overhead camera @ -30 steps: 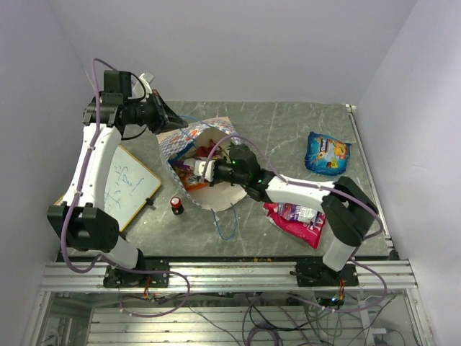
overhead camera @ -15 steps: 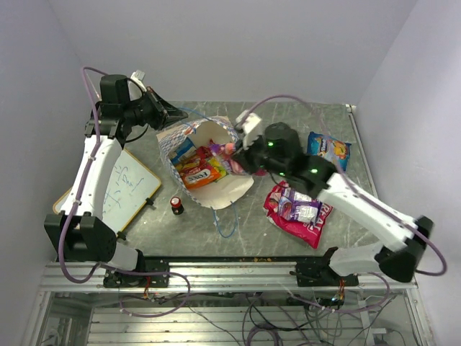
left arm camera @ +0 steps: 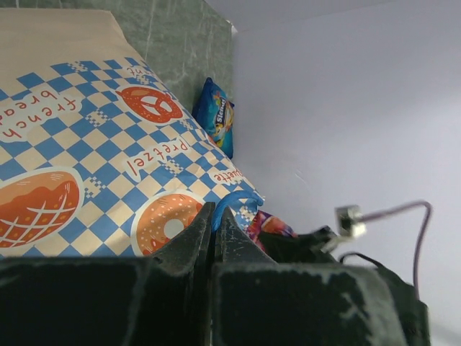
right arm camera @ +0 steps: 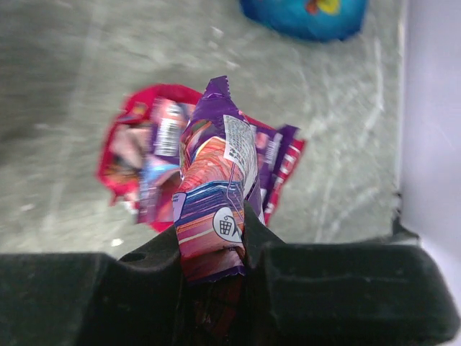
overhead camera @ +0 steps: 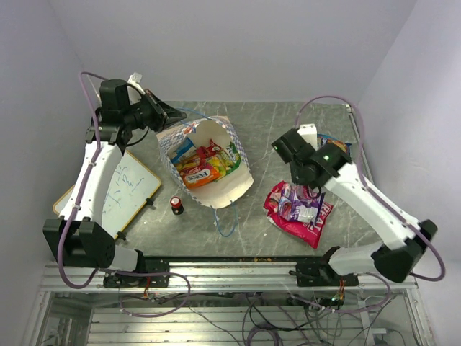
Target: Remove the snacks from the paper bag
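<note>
The right gripper (right arm camera: 216, 249), clamped on a shiny purple snack packet (right arm camera: 212, 173), has swung out of the cream checkered paper bag (overhead camera: 232, 193) to its 3 o'clock, above the pink packets (overhead camera: 299, 210) (more snacks (overhead camera: 202, 169) remain inside). The left gripper (left arm camera: 215, 229) stays pinched on the blue cord handle (left arm camera: 234, 202).

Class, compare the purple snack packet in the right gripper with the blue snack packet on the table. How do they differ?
The purple snack packet is pinched in the right gripper, off the table; the blue snack packet lies on it, untouched. The purple packet shows pink and orange stripes; the blue packet has yellow print. Both are shiny and outside the paper bag.
</note>
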